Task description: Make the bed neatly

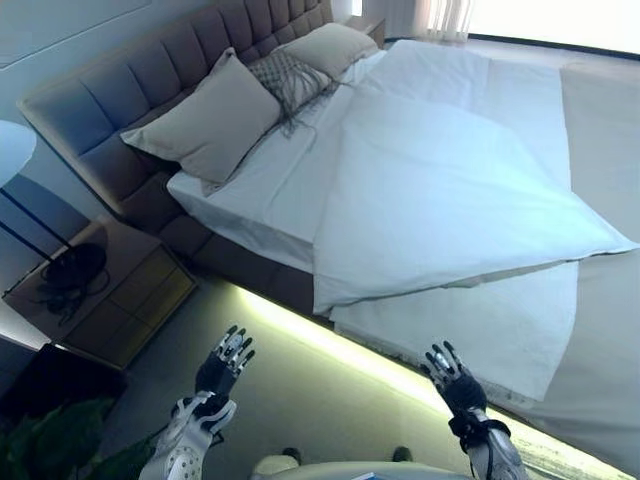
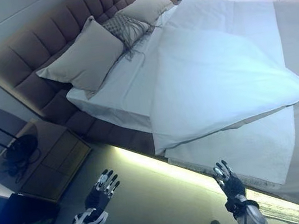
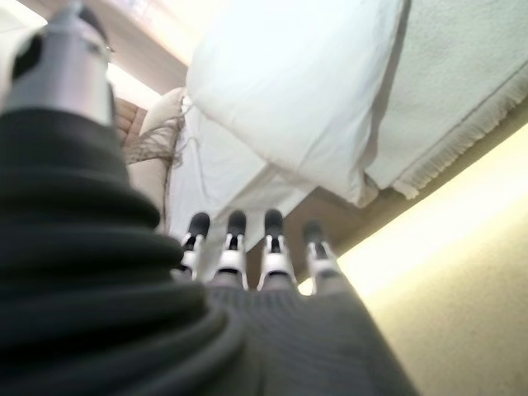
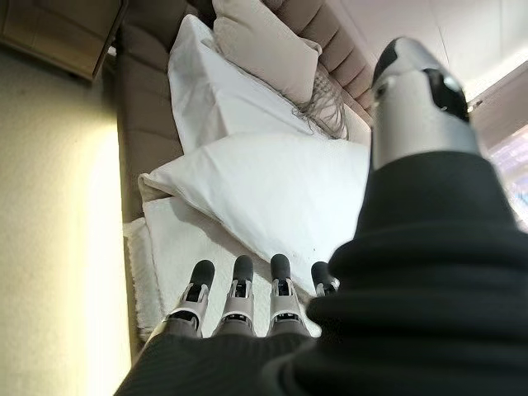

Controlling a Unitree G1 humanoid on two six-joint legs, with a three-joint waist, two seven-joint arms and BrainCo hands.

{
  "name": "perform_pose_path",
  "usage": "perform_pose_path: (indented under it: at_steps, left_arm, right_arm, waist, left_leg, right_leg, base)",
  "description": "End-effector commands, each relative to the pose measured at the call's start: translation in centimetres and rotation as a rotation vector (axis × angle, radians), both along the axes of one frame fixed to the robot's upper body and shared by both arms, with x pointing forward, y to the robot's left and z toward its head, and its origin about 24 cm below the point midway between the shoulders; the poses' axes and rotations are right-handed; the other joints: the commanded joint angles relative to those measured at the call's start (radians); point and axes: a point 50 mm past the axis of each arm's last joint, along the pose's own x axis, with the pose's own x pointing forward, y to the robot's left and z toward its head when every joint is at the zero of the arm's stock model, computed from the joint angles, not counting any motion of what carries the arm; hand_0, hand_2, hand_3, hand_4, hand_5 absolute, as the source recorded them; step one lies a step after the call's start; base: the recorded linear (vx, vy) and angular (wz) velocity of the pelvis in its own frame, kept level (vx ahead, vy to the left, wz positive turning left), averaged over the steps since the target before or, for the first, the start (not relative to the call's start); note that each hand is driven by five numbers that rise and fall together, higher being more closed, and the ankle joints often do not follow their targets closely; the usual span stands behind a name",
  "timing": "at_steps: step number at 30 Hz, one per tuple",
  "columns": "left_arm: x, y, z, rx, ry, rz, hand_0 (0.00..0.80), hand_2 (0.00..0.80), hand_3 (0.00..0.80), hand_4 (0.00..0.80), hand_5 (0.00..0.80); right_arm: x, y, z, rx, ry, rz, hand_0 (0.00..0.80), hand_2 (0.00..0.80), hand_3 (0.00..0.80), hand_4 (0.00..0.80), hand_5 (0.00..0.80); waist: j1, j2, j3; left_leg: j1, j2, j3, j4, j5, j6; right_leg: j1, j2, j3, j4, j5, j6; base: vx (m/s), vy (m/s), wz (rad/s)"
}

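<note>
A bed with a brown tufted headboard (image 1: 130, 90) carries a white duvet (image 1: 450, 190) lying askew across it, its near corner (image 1: 325, 300) hanging over the side. A white fringed blanket (image 1: 500, 330) shows beneath it. Two beige pillows (image 1: 205, 120) (image 1: 330, 45) and a patterned grey cushion (image 1: 290, 78) lean at the head. My left hand (image 1: 225, 362) and my right hand (image 1: 452, 378) are both open and empty, raised above the floor, short of the bed's side. The duvet also shows in the left wrist view (image 3: 297, 91) and the right wrist view (image 4: 272, 190).
A wooden nightstand (image 1: 110, 290) with a dark tangle of cables on top stands left of the bed. A lit strip (image 1: 330, 340) runs under the bed's side. A green plant (image 1: 50, 440) sits at the lower left. A bright window (image 1: 560, 20) lies beyond the bed.
</note>
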Motion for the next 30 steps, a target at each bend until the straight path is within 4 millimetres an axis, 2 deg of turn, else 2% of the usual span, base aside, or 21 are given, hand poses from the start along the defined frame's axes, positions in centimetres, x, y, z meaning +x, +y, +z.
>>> perform_pose_path:
  at_steps: [1,3,5,7,8,10,12,13,15,17,19,21,23,24,25,27,30]
  left_arm:
    - [0.9,2.9,1.6,0.102,-0.073,0.018,0.0,0.0,0.0,0.0,0.0]
    - [0.7,2.9,1.2,0.129,-0.049,0.005,0.0,0.0,0.0,0.0,0.0]
    - [0.8,2.8,0.8,0.124,-0.036,-0.013,0.0,0.0,0.0,0.0,0.0]
    - [0.9,3.1,1.0,0.127,-0.032,-0.021,0.0,0.0,0.0,0.0,0.0]
    - [1.0,3.3,1.2,0.119,-0.034,-0.019,0.0,0.0,0.0,0.0,0.0]
    - [0.9,3.5,1.6,0.1,-0.043,-0.009,0.0,0.0,0.0,0.0,0.0]
    - [0.9,3.1,1.8,0.089,-0.054,-0.014,0.0,0.0,0.0,0.0,0.0]
    - [1.0,2.8,1.9,0.088,-0.062,-0.023,0.0,0.0,0.0,0.0,0.0]
    - [1.1,2.4,2.1,0.085,-0.077,-0.036,0.0,0.0,0.0,0.0,0.0]
    - [0.8,2.7,2.4,0.08,-0.085,-0.029,0.0,0.0,0.0,0.0,0.0]
    - [0.5,2.9,2.4,0.078,-0.084,-0.025,0.0,0.0,0.0,0.0,0.0]
    - [0.1,2.8,2.1,0.078,-0.076,-0.024,0.0,0.0,0.0,0.0,0.0]
    - [-0.3,2.8,1.8,0.078,-0.062,-0.029,0.0,0.0,0.0,0.0,0.0]
    - [-0.6,2.8,1.6,0.078,-0.047,-0.022,0.0,0.0,0.0,0.0,0.0]
    - [-0.8,2.8,1.4,0.066,-0.038,-0.021,0.0,0.0,0.0,0.0,0.0]
    - [-0.7,2.8,1.4,0.044,-0.049,-0.025,0.0,0.0,0.0,0.0,0.0]
    - [-0.1,2.0,1.3,0.009,-0.067,-0.038,0.0,0.0,0.0,0.0,0.0]
  right_arm:
    - [1.6,1.5,1.7,0.073,-0.138,0.009,0.0,0.0,0.0,0.0,0.0]
    - [2.0,1.7,1.9,0.099,-0.156,-0.028,0.0,0.0,0.0,0.0,0.0]
    - [2.0,1.8,1.9,0.11,-0.17,-0.047,0.0,0.0,0.0,0.0,0.0]
    - [1.8,1.8,1.9,0.113,-0.17,-0.043,0.0,0.0,0.0,0.0,0.0]
    - [1.7,1.9,1.9,0.112,-0.165,-0.037,0.0,0.0,0.0,0.0,0.0]
    - [1.5,2.0,2.0,0.109,-0.164,-0.03,0.0,0.0,0.0,0.0,0.0]
    - [1.5,2.0,1.9,0.107,-0.175,-0.036,0.0,0.0,0.0,0.0,0.0]
    - [1.9,1.8,2.0,0.104,-0.181,-0.039,0.0,0.0,0.0,0.0,0.0]
    - [2.9,1.5,2.2,0.094,-0.187,-0.036,0.0,0.0,0.0,0.0,0.0]
    - [3.4,1.5,2.3,0.088,-0.185,-0.025,0.0,0.0,0.0,0.0,0.0]
    - [3.5,1.8,2.3,0.095,-0.176,-0.011,0.0,0.0,0.0,0.0,0.0]
    - [3.0,1.9,2.0,0.094,-0.159,0.014,0.0,0.0,0.0,0.0,0.0]
    - [2.4,1.7,1.8,0.081,-0.137,0.029,0.0,0.0,0.0,0.0,0.0]
    - [2.1,1.6,1.6,0.077,-0.116,0.029,0.0,0.0,0.0,0.0,0.0]
    - [1.9,1.4,1.7,0.074,-0.105,0.024,0.0,0.0,0.0,0.0,0.0]
    - [1.9,1.3,2.1,0.082,-0.122,0.038,0.0,0.0,0.0,0.0,0.0]
    - [2.2,0.4,2.0,0.041,-0.115,0.027,0.0,0.0,0.0,0.0,0.0]
  waist:
    - [-0.02,-0.057,-0.006]
    - [-0.032,-0.037,0.01]
    - [-0.043,-0.012,0.028]
    - [-0.048,0.004,0.045]
    - [-0.05,0.001,0.049]
    - [-0.056,-0.02,0.052]
    - [-0.075,-0.064,0.058]
    - [-0.084,-0.078,0.06]
    - [-0.094,-0.082,0.063]
    - [-0.094,-0.078,0.064]
    - [-0.094,-0.096,0.065]
    - [-0.102,-0.106,0.053]
    - [-0.121,-0.111,0.035]
    - [-0.131,-0.11,0.024]
    - [-0.139,-0.104,0.014]
    - [-0.142,-0.099,0.003]
    - [-0.139,-0.101,-0.011]
  left_leg:
    - [-0.095,-0.076,-0.018,0.13,-0.004,0.095]
    - [-0.09,-0.099,-0.035,0.154,-0.024,0.135]
    - [-0.077,-0.113,-0.036,0.167,-0.04,0.163]
    - [-0.066,-0.117,-0.022,0.186,-0.051,0.166]
    - [-0.059,-0.121,-0.011,0.191,-0.059,0.164]
    - [-0.041,-0.137,-0.002,0.196,-0.083,0.155]
    - [-0.01,-0.165,-0.018,0.201,-0.129,0.13]
    - [0.003,-0.171,-0.032,0.205,-0.152,0.118]
    - [0.023,-0.158,-0.044,0.214,-0.189,0.1]
    - [0.036,-0.143,-0.039,0.226,-0.211,0.101]
    - [0.063,-0.138,-0.046,0.242,-0.241,0.109]
    - [0.095,-0.113,-0.051,0.25,-0.262,0.105]
    - [0.115,-0.078,-0.054,0.264,-0.273,0.096]
    - [0.132,-0.056,-0.062,0.266,-0.263,0.088]
    - [0.146,-0.026,-0.072,0.269,-0.22,0.073]
    - [0.13,0.027,-0.081,0.313,-0.106,0.036]
    - [0.098,0.068,-0.076,0.401,0.009,0.017]
  right_leg:
    - [-0.087,-0.055,0.011,0.318,-0.001,0.016]
    - [-0.156,-0.057,0.042,0.523,0.027,-0.006]
    - [-0.218,-0.06,0.053,0.726,0.088,-0.013]
    - [-0.289,-0.075,0.042,0.842,0.127,-0.007]
    - [-0.309,-0.096,0.03,0.818,0.146,-0.002]
    - [-0.315,-0.125,0.022,0.672,0.195,0.016]
    - [-0.302,-0.164,0.025,0.381,0.254,0.039]
    - [-0.296,-0.177,0.027,0.248,0.257,0.046]
    - [-0.278,-0.173,0.012,0.011,0.274,0.067]
    - [-0.292,-0.153,0.009,-0.039,0.285,0.079]
    - [-0.288,-0.149,0.005,-0.014,0.304,0.079]
    - [-0.28,-0.132,0.013,0.013,0.286,0.078]
    - [-0.267,-0.102,0.062,0.03,0.258,0.081]
    - [-0.263,-0.079,0.094,0.067,0.24,0.081]
    - [-0.257,-0.054,0.11,0.092,0.215,0.073]
    - [-0.229,-0.012,0.113,0.113,0.17,0.037]
    - [-0.18,0.034,0.092,0.108,0.128,-0.02]
  base:
    - [0.118,0.215,0.04]
    - [0.103,0.255,0.06]
    - [0.121,0.28,0.05]
    - [0.154,0.187,-0.05]
    - [0.212,0.024,-0.11]
    - [0.287,-0.13,-0.18]
    - [0.423,-0.316,-0.12]
    - [0.508,-0.342,-0.11]
    - [0.459,-0.271,0.01]
    - [0.391,-0.228,0.08]
    - [0.44,-0.276,0.06]
    - [0.477,-0.299,0.25]
    - [0.477,-0.305,0.41]
    - [0.454,-0.322,0.47]
    - [0.376,-0.297,0.43]
    - [0.315,-0.288,0.18]
    - [0.265,-0.282,0.07]
